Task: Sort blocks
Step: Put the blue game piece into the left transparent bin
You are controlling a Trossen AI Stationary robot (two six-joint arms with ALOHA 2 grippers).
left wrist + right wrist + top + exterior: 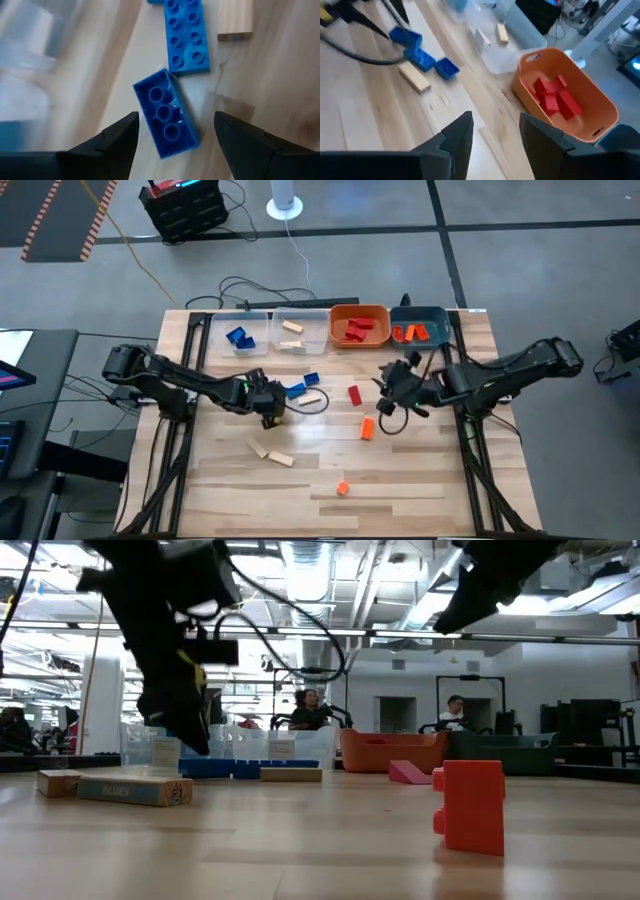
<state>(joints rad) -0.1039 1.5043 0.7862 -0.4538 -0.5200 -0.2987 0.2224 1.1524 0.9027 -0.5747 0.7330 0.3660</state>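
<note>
Blocks: blue pair (175,75) on table centre beside tan block (235,19) | left gripper (175,132): fingers apart, over one blue block | right gripper (495,125): fingers apart, empty, near orange bin (565,95)

Wooden table (420,470), scattered blocks (354,394), four bins (359,326)

Left arm is reaching in from the left edge, elbow bent, its tool (268,402) pointing down near the tabletop centre, fingers (118,137) standing wide apart, gripping nothing. Right arm is stretching in from the right, its tool (392,387) raised, fingers (458,134) parted, apparently empty though the tips are partly out of view.
</note>
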